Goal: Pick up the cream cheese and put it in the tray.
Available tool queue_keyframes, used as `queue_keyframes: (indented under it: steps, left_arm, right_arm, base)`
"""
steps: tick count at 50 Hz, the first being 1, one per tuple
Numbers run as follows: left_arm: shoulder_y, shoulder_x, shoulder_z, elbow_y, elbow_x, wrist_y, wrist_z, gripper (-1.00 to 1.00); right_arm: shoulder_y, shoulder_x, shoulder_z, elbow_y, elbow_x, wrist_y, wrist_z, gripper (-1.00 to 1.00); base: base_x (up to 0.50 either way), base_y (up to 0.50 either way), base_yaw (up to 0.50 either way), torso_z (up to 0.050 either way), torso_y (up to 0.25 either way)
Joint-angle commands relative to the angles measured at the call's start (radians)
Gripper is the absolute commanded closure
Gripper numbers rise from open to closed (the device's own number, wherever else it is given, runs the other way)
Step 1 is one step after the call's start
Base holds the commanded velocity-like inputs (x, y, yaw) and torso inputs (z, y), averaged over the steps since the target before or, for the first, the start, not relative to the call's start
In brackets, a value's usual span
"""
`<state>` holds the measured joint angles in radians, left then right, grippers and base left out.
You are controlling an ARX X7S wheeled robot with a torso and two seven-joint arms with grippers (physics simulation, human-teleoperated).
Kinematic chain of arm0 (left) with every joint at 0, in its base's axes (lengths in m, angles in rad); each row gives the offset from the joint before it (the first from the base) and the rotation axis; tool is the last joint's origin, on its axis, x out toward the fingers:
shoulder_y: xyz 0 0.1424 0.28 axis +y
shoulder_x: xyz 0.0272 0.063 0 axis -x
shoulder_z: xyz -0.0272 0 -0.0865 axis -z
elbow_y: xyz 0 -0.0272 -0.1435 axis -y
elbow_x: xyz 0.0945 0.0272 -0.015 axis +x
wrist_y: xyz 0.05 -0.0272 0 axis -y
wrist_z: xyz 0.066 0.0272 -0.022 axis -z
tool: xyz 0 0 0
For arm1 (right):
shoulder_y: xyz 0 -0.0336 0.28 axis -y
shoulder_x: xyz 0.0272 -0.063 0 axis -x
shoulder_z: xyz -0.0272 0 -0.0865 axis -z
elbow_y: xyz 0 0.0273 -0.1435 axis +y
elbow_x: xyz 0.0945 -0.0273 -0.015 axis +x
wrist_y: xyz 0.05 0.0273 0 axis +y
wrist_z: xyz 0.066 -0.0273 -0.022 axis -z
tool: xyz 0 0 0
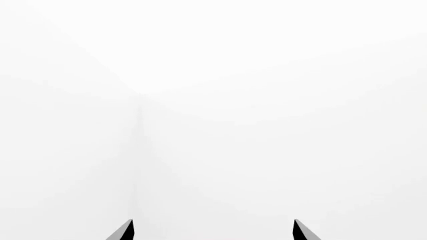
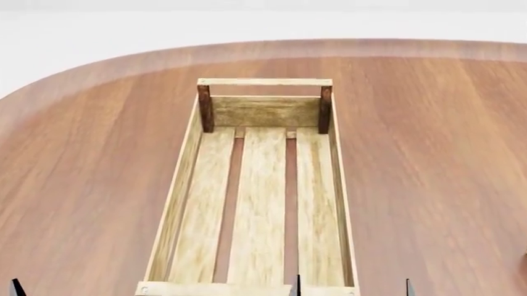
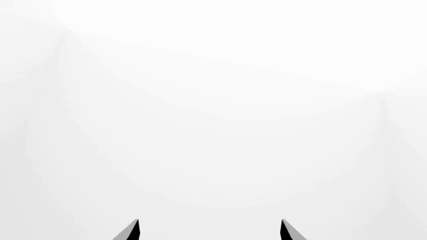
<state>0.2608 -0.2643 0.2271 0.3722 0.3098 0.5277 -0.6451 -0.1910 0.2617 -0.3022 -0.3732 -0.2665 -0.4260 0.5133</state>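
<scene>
The tray (image 2: 182, 191) is a long crate of pale wood with a slatted bottom and dark corner posts. It lies lengthwise in the middle of the brown table in the head view and holds nothing. The cream cheese is out of view in every frame. My right gripper (image 2: 352, 288) shows only as two dark fingertips at the head view's bottom edge, by the tray's near right corner. It is open and empty in its wrist view (image 3: 209, 230). My left gripper (image 1: 213, 230) is open and empty, with one fingertip (image 2: 15, 288) at the bottom left.
The round-edged wooden table (image 2: 428, 154) spreads on both sides of the tray, with a white floor or wall beyond its far edge. Both wrist views face only blank white surroundings.
</scene>
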Motion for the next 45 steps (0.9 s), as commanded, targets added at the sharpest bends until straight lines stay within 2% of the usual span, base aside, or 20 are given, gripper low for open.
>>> queue_keyframes:
  steps: [1,26,45]
  left_arm:
    - [-0.002,-0.003,0.004,0.001,0.003,-0.008,-0.004,-1.00]
    - [-0.001,-0.013,0.012,0.009,0.004,-0.012,-0.016,-1.00]
    - [-0.004,-0.019,0.019,0.011,0.003,-0.018,-0.022,-1.00]
  right_arm:
    - [0.002,0.003,-0.006,0.001,-0.002,0.003,0.005,-1.00]
    - [0.008,0.004,-0.018,0.009,-0.045,0.019,0.024,-1.00]
    - [0.009,0.013,-0.020,0.004,-0.042,0.022,0.037,-1.00]
  base:
    - [0.21,0.00,0.00,0.000,0.000]
    - [0.21,0.02,0.00,0.000,0.001]
    - [0.21,0.16,0.00,0.000,0.000]
